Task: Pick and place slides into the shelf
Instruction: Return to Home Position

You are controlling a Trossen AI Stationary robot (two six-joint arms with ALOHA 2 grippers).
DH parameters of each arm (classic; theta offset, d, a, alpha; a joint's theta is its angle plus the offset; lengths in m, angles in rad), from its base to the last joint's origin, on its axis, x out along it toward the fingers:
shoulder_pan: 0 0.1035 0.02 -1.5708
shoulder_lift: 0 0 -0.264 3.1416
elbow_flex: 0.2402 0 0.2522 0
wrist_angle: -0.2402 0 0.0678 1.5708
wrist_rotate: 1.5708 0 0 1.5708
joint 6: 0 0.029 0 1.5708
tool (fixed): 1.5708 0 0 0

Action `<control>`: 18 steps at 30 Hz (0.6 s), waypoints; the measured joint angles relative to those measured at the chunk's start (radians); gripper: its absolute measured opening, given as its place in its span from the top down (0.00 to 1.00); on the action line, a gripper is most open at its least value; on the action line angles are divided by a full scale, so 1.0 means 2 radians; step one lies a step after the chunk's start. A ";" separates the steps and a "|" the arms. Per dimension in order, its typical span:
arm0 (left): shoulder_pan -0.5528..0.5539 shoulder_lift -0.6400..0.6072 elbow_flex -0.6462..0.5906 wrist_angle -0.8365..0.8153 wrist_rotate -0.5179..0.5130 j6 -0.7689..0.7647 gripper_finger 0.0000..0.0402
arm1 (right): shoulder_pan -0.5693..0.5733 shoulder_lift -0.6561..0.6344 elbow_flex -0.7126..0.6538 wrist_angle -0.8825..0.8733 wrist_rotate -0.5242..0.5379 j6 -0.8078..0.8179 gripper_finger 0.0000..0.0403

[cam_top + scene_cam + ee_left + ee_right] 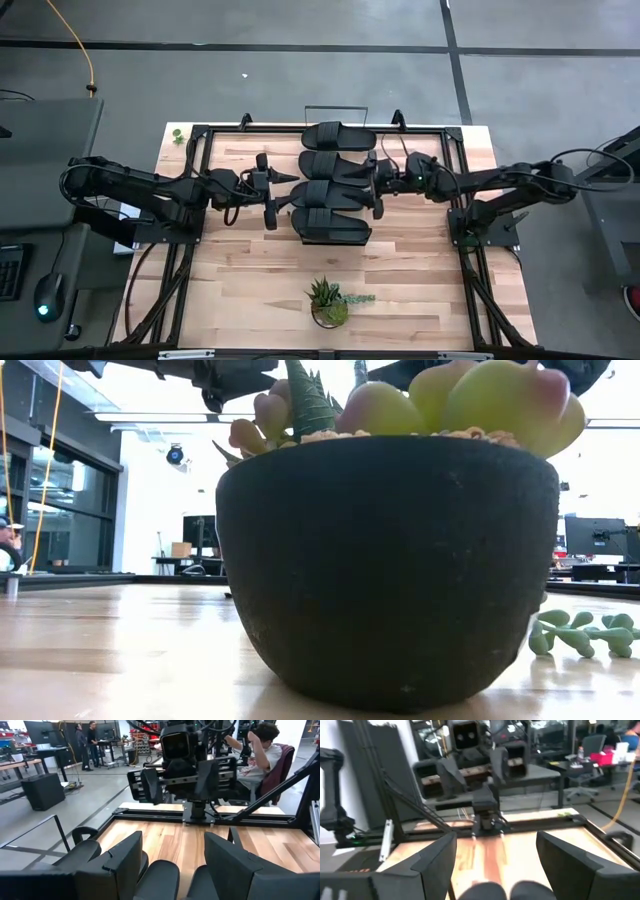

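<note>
Four black slides (336, 182) lie side by side in a row running from the table's far edge toward its middle. They rest on the shelf, whose black wire-frame end (335, 107) shows at the far side; its board is hidden beneath them. My left gripper (288, 190) is open at the left ends of the two middle slides (159, 879). My right gripper (365, 187) is open at their right ends (485, 891). Each wrist view shows two slide ends between its own fingers and the other gripper straight ahead. I see no contact.
A small dark pot with succulents (328, 302) stands near the table's near edge and fills the low view (388, 560). A black frame (200, 180) borders the wooden table on its left, far and right sides. People are in the room beyond (260, 755).
</note>
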 joint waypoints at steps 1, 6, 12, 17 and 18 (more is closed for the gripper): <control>0.000 0.000 0.000 -0.002 0.000 0.000 0.51 | 0.003 0.004 0.000 0.011 0.000 0.000 0.35; 0.000 0.000 0.000 -0.007 -0.001 0.000 0.51 | 0.018 0.009 0.000 0.026 0.016 0.012 0.35; -0.001 0.000 0.000 -0.022 -0.020 -0.001 0.51 | 0.059 -0.002 0.000 0.012 0.065 -0.027 0.35; -0.021 -0.012 0.001 -0.031 -0.051 0.008 0.51 | 0.083 -0.041 0.000 -0.032 0.113 -0.045 0.35; -0.027 -0.016 0.001 -0.030 -0.058 0.012 0.51 | 0.083 -0.053 0.000 -0.046 0.113 -0.049 0.35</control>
